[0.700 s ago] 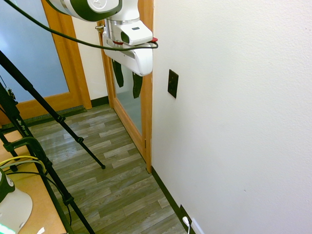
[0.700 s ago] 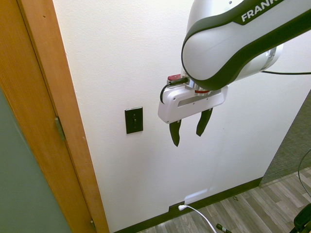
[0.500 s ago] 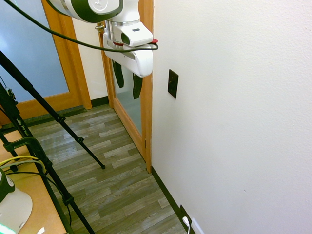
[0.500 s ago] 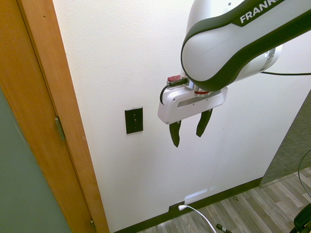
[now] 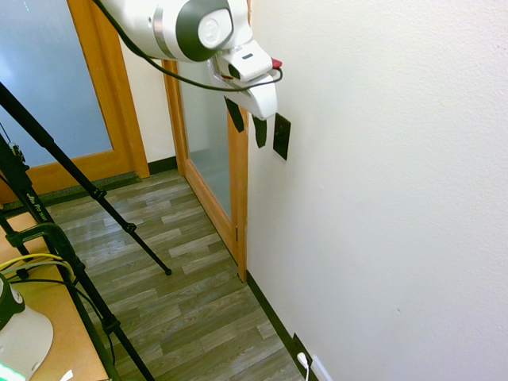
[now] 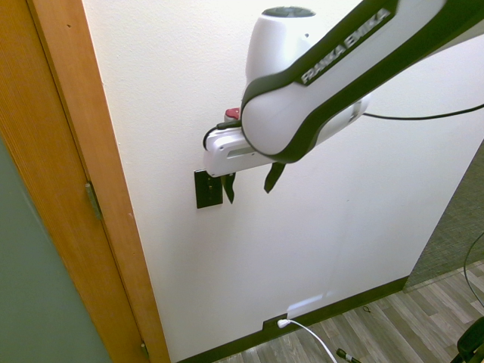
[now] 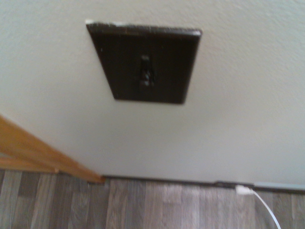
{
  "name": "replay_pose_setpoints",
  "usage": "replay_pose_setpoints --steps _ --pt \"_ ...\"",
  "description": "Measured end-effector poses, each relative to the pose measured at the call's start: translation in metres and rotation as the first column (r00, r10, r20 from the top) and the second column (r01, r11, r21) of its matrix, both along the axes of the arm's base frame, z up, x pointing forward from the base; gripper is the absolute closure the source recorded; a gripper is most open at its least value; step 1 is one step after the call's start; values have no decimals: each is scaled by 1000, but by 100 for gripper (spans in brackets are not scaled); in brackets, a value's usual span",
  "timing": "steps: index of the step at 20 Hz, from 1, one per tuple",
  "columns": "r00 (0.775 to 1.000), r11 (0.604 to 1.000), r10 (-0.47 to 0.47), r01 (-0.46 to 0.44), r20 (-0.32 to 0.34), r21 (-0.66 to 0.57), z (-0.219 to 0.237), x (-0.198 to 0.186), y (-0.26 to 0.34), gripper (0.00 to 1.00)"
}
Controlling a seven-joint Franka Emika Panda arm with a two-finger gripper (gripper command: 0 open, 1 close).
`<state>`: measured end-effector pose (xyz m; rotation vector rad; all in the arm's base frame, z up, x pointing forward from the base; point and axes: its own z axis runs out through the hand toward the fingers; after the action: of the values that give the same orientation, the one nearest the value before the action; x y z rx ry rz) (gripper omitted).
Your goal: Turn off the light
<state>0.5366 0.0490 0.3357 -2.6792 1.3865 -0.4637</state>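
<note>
The gripper (image 6: 250,192) could miss the toggle (image 7: 147,74) and scrape the switch plate (image 5: 282,136), since its 2 fingers (image 6: 229,189) (image 6: 273,177) stand wide apart, holding nothing, and neither is lined up as a single pusher. Pressing too hard could jam them against the wall (image 6: 302,249). The arm (image 6: 302,106) reaches down beside the plate, fingers pointing downward.

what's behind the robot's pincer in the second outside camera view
Behind the pincer is the white wall, with the dark switch plate partly showing beside a finger. The plate's upper right corner is covered, and so is the wall directly behind the pincer's white body.
</note>
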Motion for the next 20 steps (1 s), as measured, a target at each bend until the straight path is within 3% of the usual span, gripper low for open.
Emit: replay_pose_setpoints --steps 5,6,10,20 --pt "994 1000 -5 5 105 1 -20 23 17 0" --pt "993 1000 -4 5 115 -5 -20 24 18 100" --pt "988 999 -22 29 155 -45 -18 31 22 100" --pt "983 999 -22 29 181 -40 -25 58 26 100"
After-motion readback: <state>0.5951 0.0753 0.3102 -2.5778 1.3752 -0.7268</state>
